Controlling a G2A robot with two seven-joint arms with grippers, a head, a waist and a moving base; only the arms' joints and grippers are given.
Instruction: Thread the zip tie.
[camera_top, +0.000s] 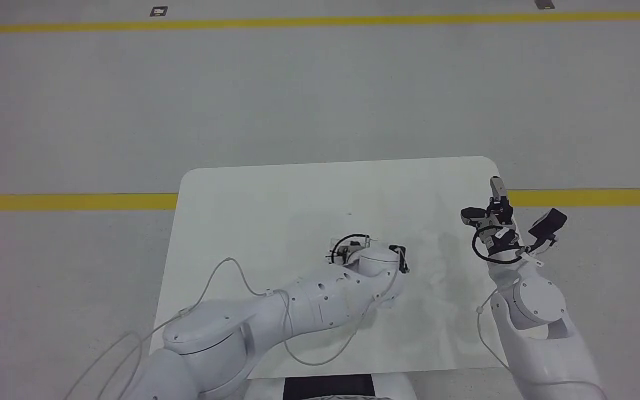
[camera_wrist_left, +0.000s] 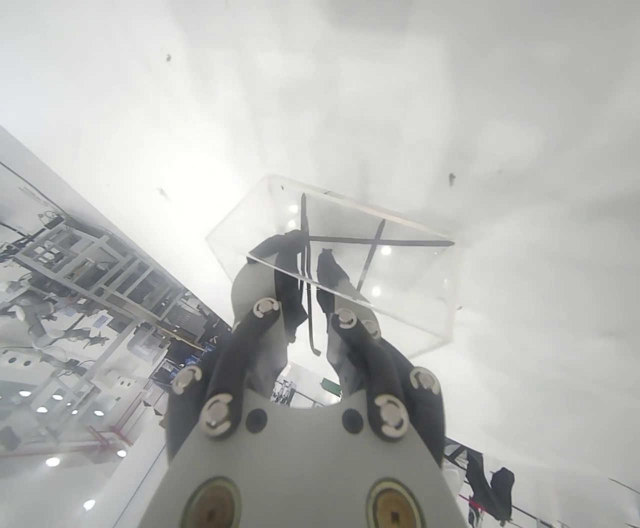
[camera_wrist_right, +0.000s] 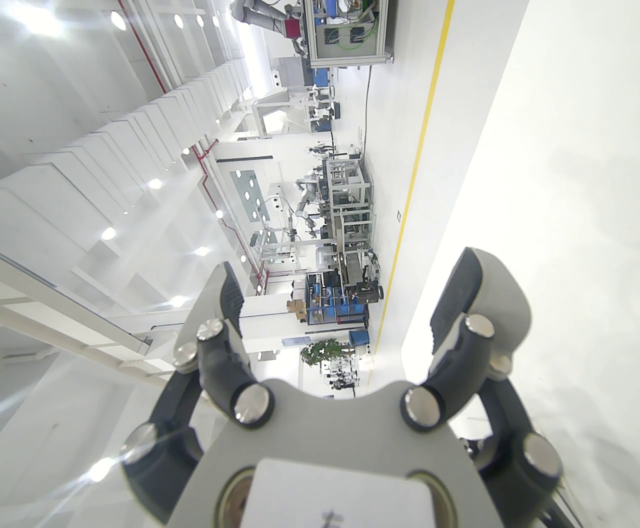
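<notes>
A black zip tie (camera_wrist_left: 310, 295) runs lengthwise between the fingers of my left gripper (camera_wrist_left: 309, 252), which is closing on it with the fingertips inside a clear plastic box (camera_wrist_left: 425, 320). Two more zip ties (camera_wrist_left: 390, 243) lie crossed on the box floor. In the top view the left gripper (camera_top: 400, 258) is low over the middle of the white table (camera_top: 260, 220). My right gripper (camera_wrist_right: 350, 295) is open with nothing between its fingers. It is raised at the table's right edge, where the top view shows this right gripper (camera_top: 497, 190) pointing away from me.
The white table top (camera_wrist_right: 560, 190) is bare around both arms. Grey floor with yellow lines (camera_top: 320, 22) surrounds the table. Cables (camera_top: 225, 275) trail from the left arm over the table's near left part.
</notes>
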